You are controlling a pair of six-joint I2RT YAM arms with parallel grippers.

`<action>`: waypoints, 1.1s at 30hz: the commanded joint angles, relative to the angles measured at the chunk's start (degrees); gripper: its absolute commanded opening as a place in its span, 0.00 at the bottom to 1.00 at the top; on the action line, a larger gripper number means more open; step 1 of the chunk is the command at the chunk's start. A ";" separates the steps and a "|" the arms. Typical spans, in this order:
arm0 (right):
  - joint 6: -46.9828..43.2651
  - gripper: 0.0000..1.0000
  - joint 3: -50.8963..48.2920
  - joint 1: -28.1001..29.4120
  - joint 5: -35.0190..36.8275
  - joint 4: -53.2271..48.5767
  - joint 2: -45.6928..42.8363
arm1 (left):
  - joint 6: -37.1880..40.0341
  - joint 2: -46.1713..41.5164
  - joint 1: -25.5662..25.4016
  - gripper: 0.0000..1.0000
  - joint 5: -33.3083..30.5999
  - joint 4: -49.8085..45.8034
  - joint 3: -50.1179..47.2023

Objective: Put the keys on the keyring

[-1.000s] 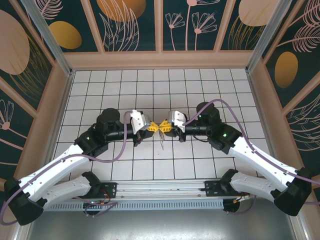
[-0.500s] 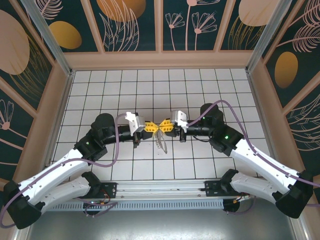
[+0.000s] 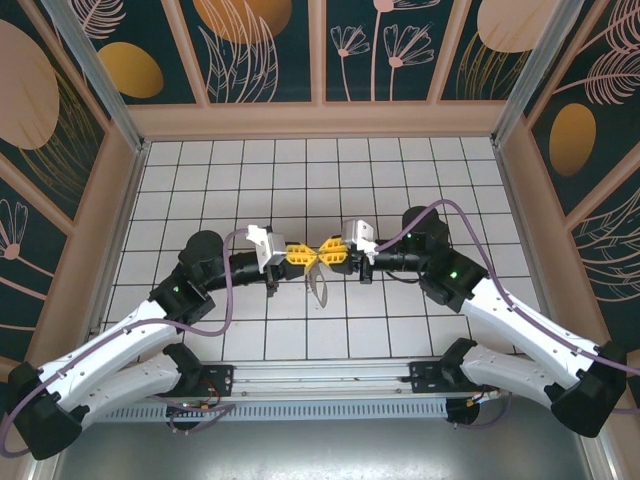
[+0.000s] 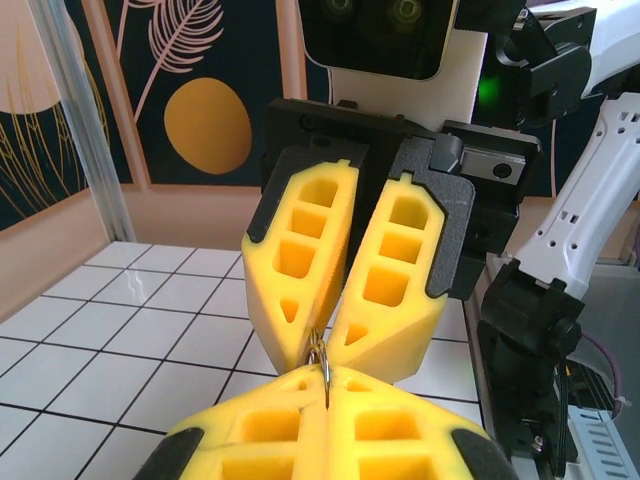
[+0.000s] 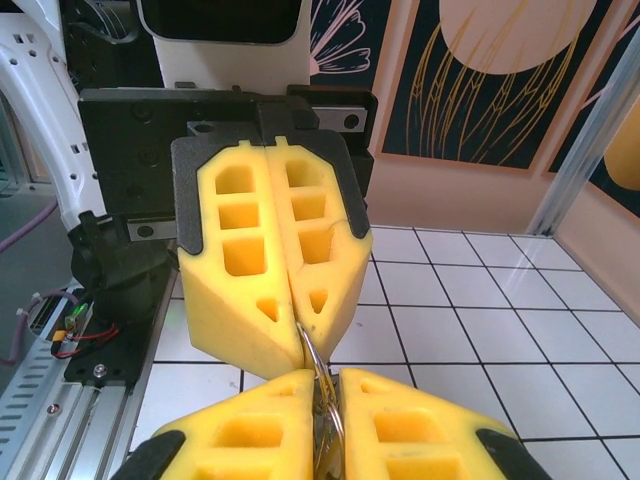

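Left hand (image 3: 303, 256) and right hand (image 3: 332, 256) both clamped, tip to tip above desk (image 3: 400, 330), pinching keyring (image 3: 318, 287); its loop hangs below. Threading step, I judge; key possibly hidden between pads. Next: small, well-aligned push.

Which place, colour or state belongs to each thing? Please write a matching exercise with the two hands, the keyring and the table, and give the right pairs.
Things:
1. left hand
2. right hand
3. keyring
4. table

Descriptions:
a. shut on the keyring, reaching in from the right of the top view
b. white tiles with dark lines
c. shut on the keyring, reaching in from the left of the top view
d. pinched at the top, hanging down where the two hands meet

Pairs: 1-c, 2-a, 3-d, 4-b
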 commanded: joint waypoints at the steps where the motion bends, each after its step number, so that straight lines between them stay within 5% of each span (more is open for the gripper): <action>1: -0.67 0.09 -1.39 -0.34 1.46 0.34 0.50 | -1.06 -1.37 -0.41 0.00 3.39 6.28 0.65; 4: -1.16 0.00 -1.28 -0.34 1.32 -0.02 0.95 | -0.91 -1.02 -0.42 0.00 3.01 6.44 0.75; 12: -3.20 0.00 0.62 -0.26 5.04 -2.92 1.06 | 4.56 1.58 -0.42 0.00 -2.29 -6.06 5.15; 20: -7.08 0.00 4.97 1.90 7.67 -7.07 5.03 | 9.34 5.64 -0.40 0.15 -9.12 -17.23 9.50; 25: -8.05 0.00 5.25 2.57 7.68 -7.42 5.41 | 9.11 6.63 -0.42 0.00 -8.63 -15.83 9.22; 29: -7.29 0.00 3.73 2.55 7.77 -6.69 4.50 | 7.10 6.03 -0.40 0.00 -7.23 -12.12 7.64; 33: -5.83 0.14 1.85 2.54 7.85 -5.44 3.10 | 4.06 3.38 -0.38 0.00 -6.33 -6.21 4.26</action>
